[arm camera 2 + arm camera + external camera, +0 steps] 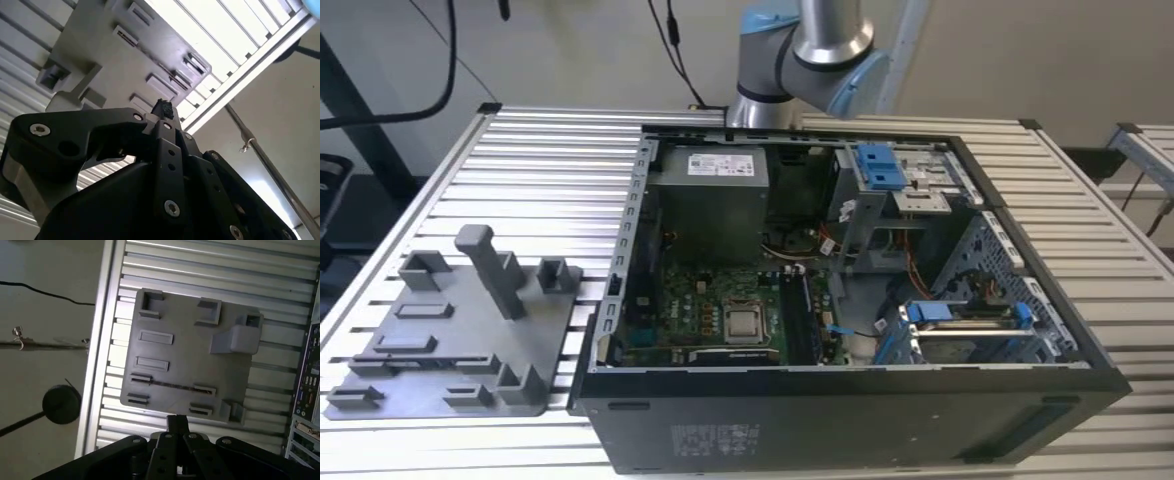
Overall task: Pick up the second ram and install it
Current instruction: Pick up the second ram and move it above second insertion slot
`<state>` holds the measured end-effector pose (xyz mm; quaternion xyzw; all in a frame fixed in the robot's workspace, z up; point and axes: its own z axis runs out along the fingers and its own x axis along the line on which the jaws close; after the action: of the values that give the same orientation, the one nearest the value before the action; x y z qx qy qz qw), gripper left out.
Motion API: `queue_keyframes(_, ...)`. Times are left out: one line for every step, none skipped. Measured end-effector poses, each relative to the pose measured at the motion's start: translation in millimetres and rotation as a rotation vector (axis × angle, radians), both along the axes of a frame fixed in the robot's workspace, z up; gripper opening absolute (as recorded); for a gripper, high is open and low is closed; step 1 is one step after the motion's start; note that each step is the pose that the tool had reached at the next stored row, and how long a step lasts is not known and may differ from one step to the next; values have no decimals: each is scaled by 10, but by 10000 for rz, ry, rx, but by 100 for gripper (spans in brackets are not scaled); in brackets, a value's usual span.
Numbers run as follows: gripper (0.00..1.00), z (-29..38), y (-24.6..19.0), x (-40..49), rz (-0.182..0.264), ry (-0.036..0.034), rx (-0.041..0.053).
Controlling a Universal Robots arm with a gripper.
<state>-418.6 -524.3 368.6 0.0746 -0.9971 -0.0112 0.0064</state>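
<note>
At eight o'clock in the exterior view you have the flat grey plastic fixture tray [454,340], lying on the silver slatted aluminium table [547,170] with a tall grey upright post [487,265] standing on it. In both wrist views the black two-fingered gripper [177,421] hangs well above that tray. Its fingers are drawn together to a narrow tip, and you can see nothing between them.

Moving right, the open black metal computer case [854,400] takes up the middle of the table. Inside it the large green motherboard [700,300] lies flat, and the grey metal power-supply box [707,215] sits at twelve o'clock from it.

At three o'clock from the motherboard's square silver processor socket [744,322], long dark strips stand on edge. The second ram [798,320], a narrow dark memory stick, lies in the slotted holders on the grey fixture tray.

Further right, at four o'clock, is a blue plastic drive caddy [961,312]. The silver robot arm with pale blue joint caps [821,40] rises at twelve o'clock behind the case.
</note>
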Motion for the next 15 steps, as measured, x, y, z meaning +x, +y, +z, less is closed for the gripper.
queue_keyframes(11, 0, 1, -7, 78, -1, -12)
queue_keyframes(11, 0, 2, -11, 180, -1, -21)
queue_keyframes(11, 0, 1, -12, 314, 0, -28)
queue_keyframes(11, 1, 1, -12, 469, 2, -34)
queue_keyframes(11, 0, 1, -15, 610, 0, -38)
queue_keyframes(11, -1, 1, -17, 740, -2, -41)
queue_keyframes(11, -1, 1, -19, 878, -2, -44)
queue_keyframes(11, 0, 1, -20, 1031, -1, -47)
queue_keyframes(11, 0, 1, -21, 1181, -1, -50)
queue_keyframes(11, 0, 2, -23, 1325, -1, -53)
queue_keyframes(11, 0, 1, -24, 1476, -1, -57)
queue_keyframes(11, 1, 1, -25, 1642, 0, -61)
queue_keyframes(11, 1, 1, -27, 1792, -1, -65)
queue_keyframes(11, 0, 1, -29, 1938, -1, -69)
queue_keyframes(11, 0, 2, -30, 2085, -2, -74)
